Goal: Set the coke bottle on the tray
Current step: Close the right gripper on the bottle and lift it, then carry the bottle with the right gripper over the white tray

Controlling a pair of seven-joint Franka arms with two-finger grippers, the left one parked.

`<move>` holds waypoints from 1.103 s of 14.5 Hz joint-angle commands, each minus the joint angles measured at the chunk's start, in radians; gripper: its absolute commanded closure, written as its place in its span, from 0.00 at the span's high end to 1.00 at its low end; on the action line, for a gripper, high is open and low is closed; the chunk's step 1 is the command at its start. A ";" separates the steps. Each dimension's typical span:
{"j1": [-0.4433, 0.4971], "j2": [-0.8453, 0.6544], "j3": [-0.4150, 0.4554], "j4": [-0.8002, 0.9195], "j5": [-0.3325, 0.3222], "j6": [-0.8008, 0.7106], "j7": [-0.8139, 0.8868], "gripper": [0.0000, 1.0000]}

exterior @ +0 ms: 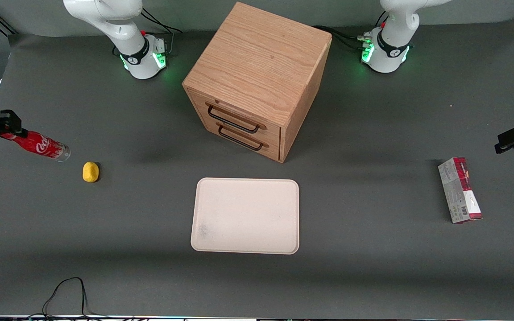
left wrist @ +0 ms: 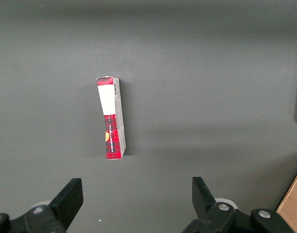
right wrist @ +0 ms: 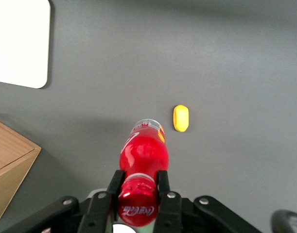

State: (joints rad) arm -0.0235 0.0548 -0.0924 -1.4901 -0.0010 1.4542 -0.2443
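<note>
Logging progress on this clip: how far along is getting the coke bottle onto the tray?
Done: the gripper is shut on the coke bottle at its cap end and holds it above the table at the working arm's end, near the yellow lump. In hand: carrying it. Left: moving to the tray, which holds nothing, and releasing.

Tool (exterior: 2,127) cut by frame edge; coke bottle (exterior: 43,146) neck hidden in it.

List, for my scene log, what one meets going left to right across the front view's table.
Black end effector gripping the red coke bottle → yellow rounded lump → cream-white rectangular tray → red-and-grey carton.
</note>
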 commanded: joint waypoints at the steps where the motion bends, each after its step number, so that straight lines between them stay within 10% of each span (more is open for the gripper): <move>1: 0.034 0.048 -0.003 0.115 0.016 -0.054 -0.020 0.00; 16: 0.390 0.493 0.137 0.608 -0.001 0.015 0.135 0.00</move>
State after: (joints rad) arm 0.3223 0.5098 0.0356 -0.9499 0.0040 1.4685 -0.1648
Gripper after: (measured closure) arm 0.678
